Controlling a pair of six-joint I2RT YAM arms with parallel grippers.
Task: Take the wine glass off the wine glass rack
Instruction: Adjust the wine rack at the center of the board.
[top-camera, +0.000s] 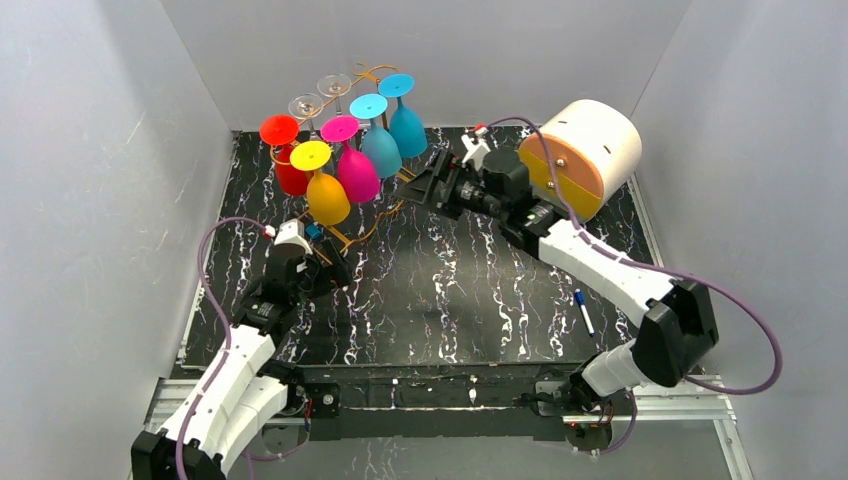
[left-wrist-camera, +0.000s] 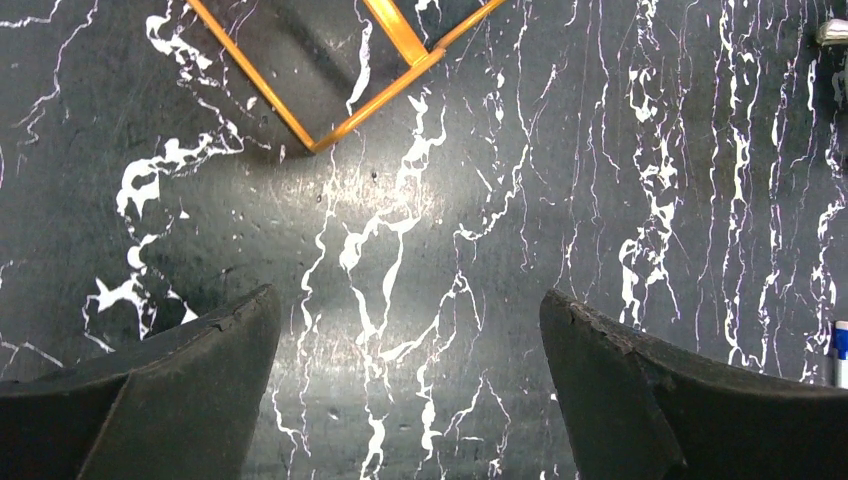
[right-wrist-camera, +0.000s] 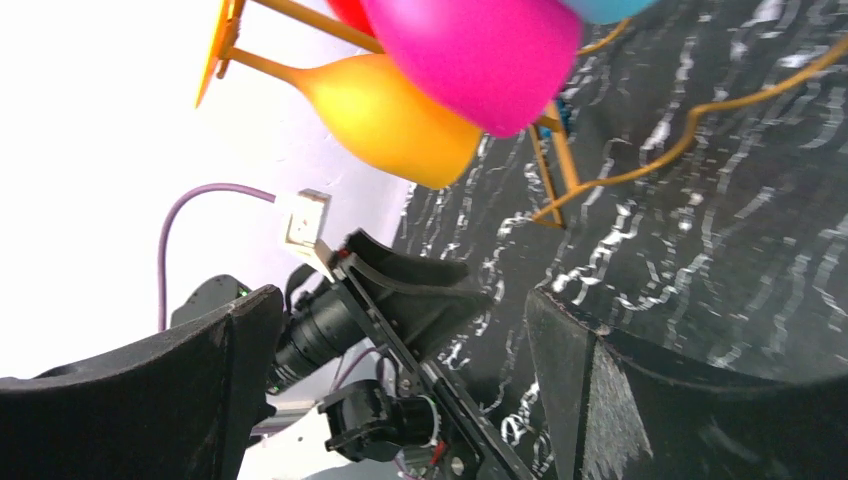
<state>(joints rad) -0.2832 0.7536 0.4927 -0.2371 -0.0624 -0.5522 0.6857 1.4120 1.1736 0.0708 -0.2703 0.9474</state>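
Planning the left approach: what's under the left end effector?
Bare marble tabletop and a corner of the rack base; the end effector's open fingers cover the table beneath them.

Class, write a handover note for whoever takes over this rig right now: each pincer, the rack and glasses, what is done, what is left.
Left pincer: open, empty, above the table by a base corner of the rack.
Right pincer: open, empty, beside the rack.
The rack stands far left; the yellow glass and magenta glass hang bowl-down on its near side.
Done: no glass removed.
Left: grip one glass, lift it clear.
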